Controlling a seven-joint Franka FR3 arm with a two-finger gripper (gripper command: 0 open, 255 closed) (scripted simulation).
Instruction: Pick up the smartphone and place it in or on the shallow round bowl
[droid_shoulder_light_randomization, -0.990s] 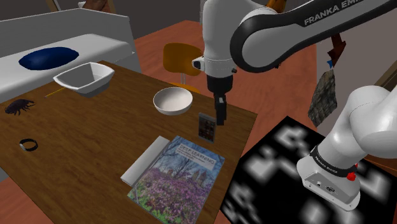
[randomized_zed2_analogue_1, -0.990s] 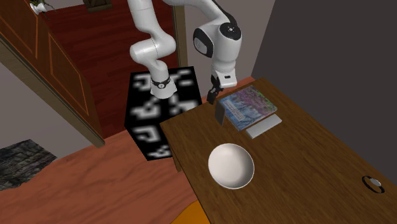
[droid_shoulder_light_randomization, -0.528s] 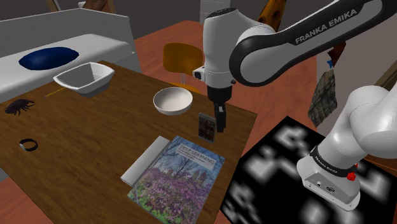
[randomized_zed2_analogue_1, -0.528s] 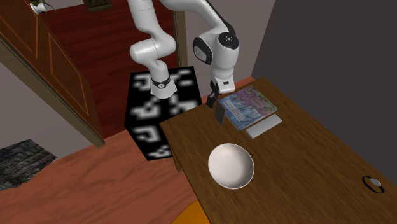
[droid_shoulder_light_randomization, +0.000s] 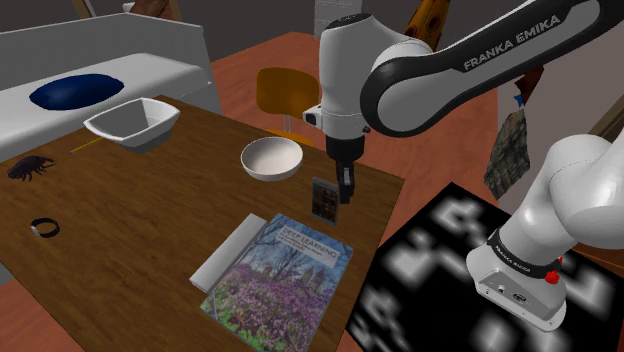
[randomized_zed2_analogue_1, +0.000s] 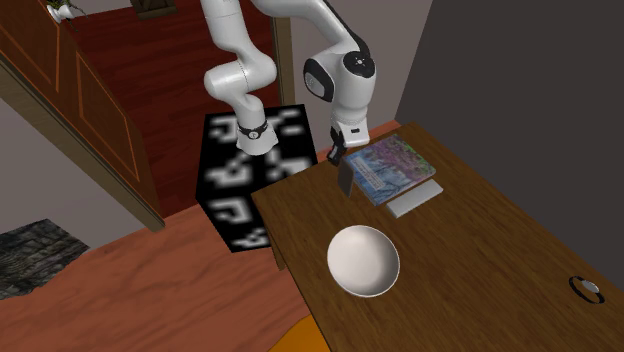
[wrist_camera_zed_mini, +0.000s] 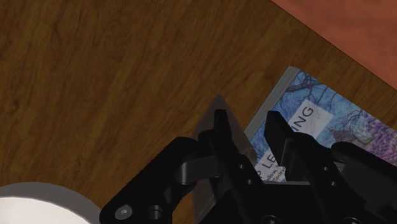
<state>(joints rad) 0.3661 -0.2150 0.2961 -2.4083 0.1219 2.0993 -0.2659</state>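
Observation:
The smartphone (droid_shoulder_light_randomization: 325, 198) is a small dark slab standing upright on the wooden table (droid_shoulder_light_randomization: 120, 260), near the edge by the stand. My gripper (droid_shoulder_light_randomization: 345, 192) points straight down right beside its top. In the wrist view the phone (wrist_camera_zed_mini: 213, 111) is a grey sliver by one finger (wrist_camera_zed_mini: 222, 130). The other finger (wrist_camera_zed_mini: 278, 132) stands apart from it, with the book cover showing in the gap, so the gripper (wrist_camera_zed_mini: 249, 124) is open, its jaws narrowed. The shallow round white bowl (droid_shoulder_light_randomization: 271, 158) sits a little further in, and in the second exterior view that bowl (randomized_zed2_analogue_1: 363, 260) lies near the phone (randomized_zed2_analogue_1: 345, 177).
A flower-covered book (droid_shoulder_light_randomization: 280, 270) lies on a grey slab (droid_shoulder_light_randomization: 225, 255) beside the phone. A square white bowl (droid_shoulder_light_randomization: 132, 122), a dark insect-like figure (droid_shoulder_light_randomization: 30, 167) and a black ring (droid_shoulder_light_randomization: 43, 228) sit further off. A yellow chair (droid_shoulder_light_randomization: 285, 92) stands behind the table.
The hand has dropped a little closer to the top of the phone, and its fingers have drawn nearer together. The phone, bowl and book have not moved.

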